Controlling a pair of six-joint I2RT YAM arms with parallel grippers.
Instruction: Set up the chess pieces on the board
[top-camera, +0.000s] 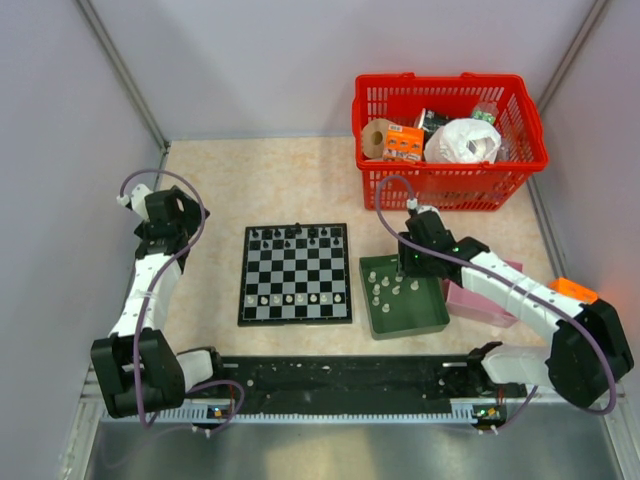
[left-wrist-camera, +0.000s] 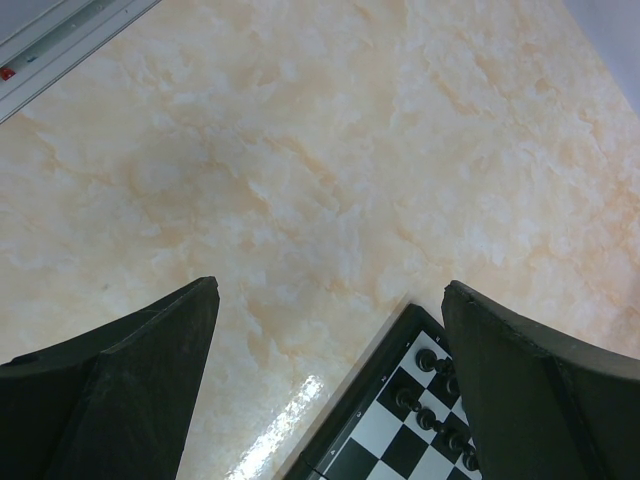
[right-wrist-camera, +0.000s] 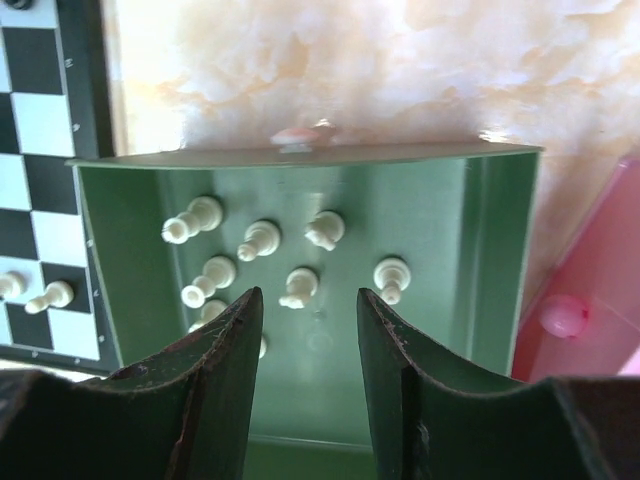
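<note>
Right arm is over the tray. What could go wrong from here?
1. The white pieces crowd together in the tray. The right gripper, jaws partly open above them, could catch two or knock neighbours aside.
2. The placed pieces stand close together on the board, so setting down another might topple one.

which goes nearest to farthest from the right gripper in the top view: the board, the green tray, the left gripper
1. green tray, directly beneath the right gripper
2. board, to its left, next to the tray
3. left gripper, far left, beyond the board's far-left corner
</note>
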